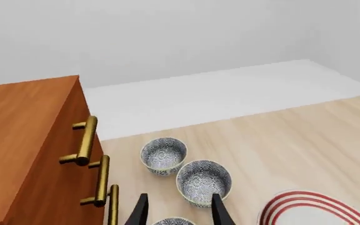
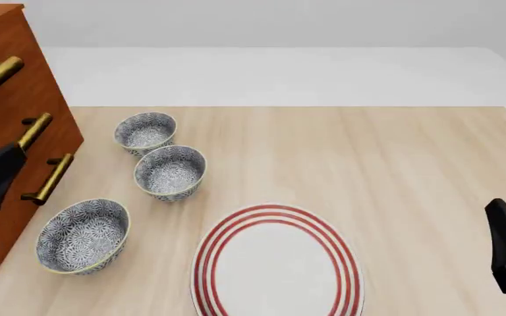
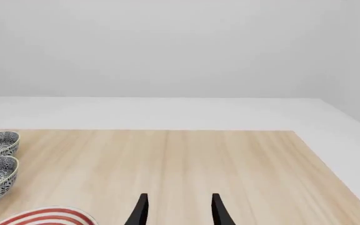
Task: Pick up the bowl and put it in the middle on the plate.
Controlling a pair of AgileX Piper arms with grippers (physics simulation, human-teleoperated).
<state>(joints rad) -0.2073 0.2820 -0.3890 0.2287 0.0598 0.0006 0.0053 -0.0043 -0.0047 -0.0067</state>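
Pale wooden tabletop (image 2: 394, 171) carries a large flat white plate with red rings (image 2: 277, 263). Three small blue-and-white floral bowls (image 2: 170, 171) sit left of that plate, between it and an orange-brown cabinet with brass handles (image 2: 24, 92), none on it. Both the left gripper (image 1: 178, 211) and the right gripper (image 3: 178, 211) have their fingers apart, holding nothing.

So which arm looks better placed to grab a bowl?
Probably the left. Its tool is open near the three bowls, beside the cabinet. The right tool hangs over bare table, beyond the plate.
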